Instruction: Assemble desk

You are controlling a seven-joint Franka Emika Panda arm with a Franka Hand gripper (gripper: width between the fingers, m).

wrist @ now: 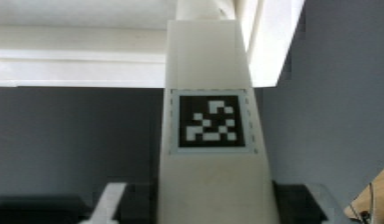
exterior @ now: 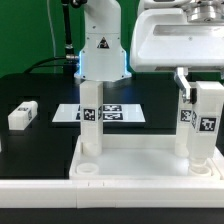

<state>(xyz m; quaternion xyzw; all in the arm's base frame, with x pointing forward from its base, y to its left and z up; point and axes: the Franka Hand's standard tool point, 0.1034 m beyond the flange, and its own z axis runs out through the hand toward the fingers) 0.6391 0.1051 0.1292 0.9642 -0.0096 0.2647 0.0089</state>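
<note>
The white desk top (exterior: pixel 130 160) lies in the foreground with its raised rim up. One white leg (exterior: pixel 90 122) with a tag stands upright in the top's corner at the exterior view's left. A second tagged leg (exterior: pixel 206 125) stands upright at the right corner, and my gripper (exterior: pixel 197 93) comes down from above and is shut on its upper end. In the wrist view this leg (wrist: pixel 214 90) runs down the middle between my fingers (wrist: pixel 114 202), its tag facing the camera, with the desk top (wrist: pixel 73 65) beyond it.
A loose white leg (exterior: pixel 22 115) lies on the black table at the exterior view's left. The marker board (exterior: pixel 118 112) lies flat behind the desk top. The robot's base (exterior: pixel 100 45) stands at the back centre, with cables beside it.
</note>
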